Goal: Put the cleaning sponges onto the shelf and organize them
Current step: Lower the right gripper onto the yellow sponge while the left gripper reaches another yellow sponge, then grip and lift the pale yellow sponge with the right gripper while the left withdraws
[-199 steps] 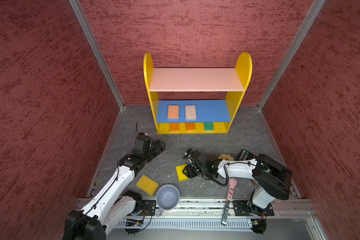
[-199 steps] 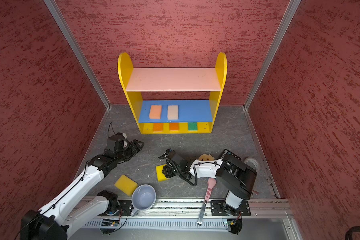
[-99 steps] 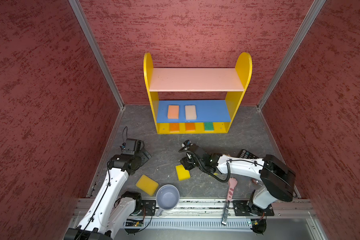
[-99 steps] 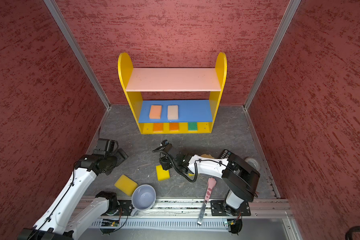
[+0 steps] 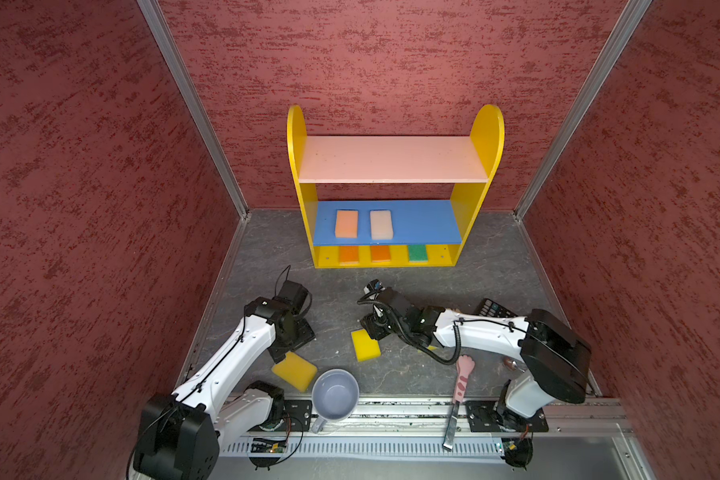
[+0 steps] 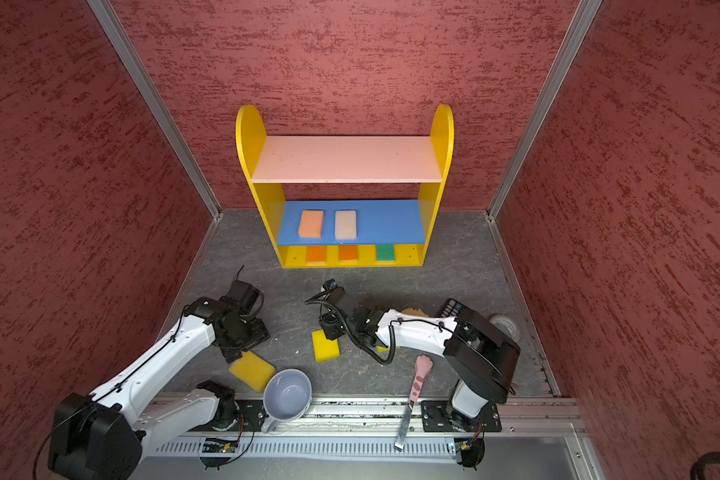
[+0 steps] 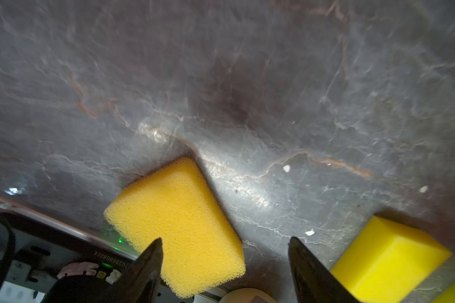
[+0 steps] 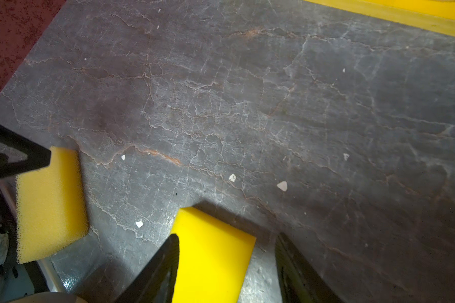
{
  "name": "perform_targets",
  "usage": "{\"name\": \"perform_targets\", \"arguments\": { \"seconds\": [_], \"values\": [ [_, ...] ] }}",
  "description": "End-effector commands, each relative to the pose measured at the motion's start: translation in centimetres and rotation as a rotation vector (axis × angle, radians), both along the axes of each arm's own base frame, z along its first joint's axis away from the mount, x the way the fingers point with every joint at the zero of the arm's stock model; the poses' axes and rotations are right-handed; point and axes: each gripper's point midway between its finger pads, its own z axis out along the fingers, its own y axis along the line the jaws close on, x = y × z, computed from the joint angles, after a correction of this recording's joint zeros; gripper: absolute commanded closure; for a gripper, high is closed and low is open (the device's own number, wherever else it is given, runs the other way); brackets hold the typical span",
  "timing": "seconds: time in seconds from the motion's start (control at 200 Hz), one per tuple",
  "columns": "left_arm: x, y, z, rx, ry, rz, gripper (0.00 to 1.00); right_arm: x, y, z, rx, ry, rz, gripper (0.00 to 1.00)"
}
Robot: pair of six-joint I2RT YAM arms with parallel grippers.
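left pincer (image 7: 225, 244): released, tapered black fingers spread wide. One tip sits over the edge of the coarse sponge, the other over bare floor.
coarse sponge (image 7: 176, 225): deep yellow, open-pore foam, rectangular with rounded corners. It lies flat, skewed to the pincer, partly inside its gap.
right pincer (image 8: 226, 237): released. One finger is at the smooth sponge's side; the other stands clear of it.
smooth sponge (image 8: 213, 259): bright yellow, fine-grained, sharp-edged block, flat on the floor between the right pincer's fingers.
floor (image 8: 247, 105): dark grey slate look, pale and rusty veins, a few white crumbs.
shelf (image 5: 487, 137): well ahead of both pincers, with glossy yellow round-topped sides.
blue board: peach block (image 5: 346, 223) and pale pink block (image 5: 381, 224), side by side and apart.
bottom board: orange blocks (image 5: 348, 254) and green block (image 5: 417, 252), all lying flat.
mug (image 5: 335, 395): grey-blue, round, upright, just beside the coarse sponge, behind the left pincer.
cat-paw tool (image 5: 462, 378): pink handle, metal blade, behind the right pincer.
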Motion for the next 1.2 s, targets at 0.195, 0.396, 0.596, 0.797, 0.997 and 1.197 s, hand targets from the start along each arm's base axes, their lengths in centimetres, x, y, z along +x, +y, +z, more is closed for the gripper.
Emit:
{"name": "perform_targets", "arguments": {
  "seconds": [0.195, 0.396, 0.596, 0.797, 0.997, 1.197],
  "values": [
    [-0.9, -2.4, -3.9, -0.06, 0.075, 0.032, 0.33, 0.7, -1.0, 0.1, 0.021, -0.006, -0.021, 0.39],
    [1.9, -3.2, -4.1, -0.07, 0.017, 0.023, 0.67, 0.7, -1.7, -0.2, 0.009, 0.001, -0.033, 0.4],
    [7.7, -3.4, -1.4, -0.027, -0.089, -0.052, 0.77, 1.2, -2.3, 0.0, 0.011, 0.001, -0.054, 0.39],
    [13.7, -5.3, 0.8, -0.035, -0.181, -0.129, 0.78, 1.6, -2.5, 0.2, 0.018, 0.001, -0.072, 0.39],
    [17.6, -11.2, 1.6, -0.077, -0.239, -0.244, 0.74, 2.5, -3.1, 1.2, 0.031, -0.015, -0.103, 0.39],
    [18.6, -16.1, 1.1, -0.151, -0.264, -0.318, 0.5, 2.9, -3.8, 1.3, 0.033, -0.01, -0.129, 0.39]
  ]
}}
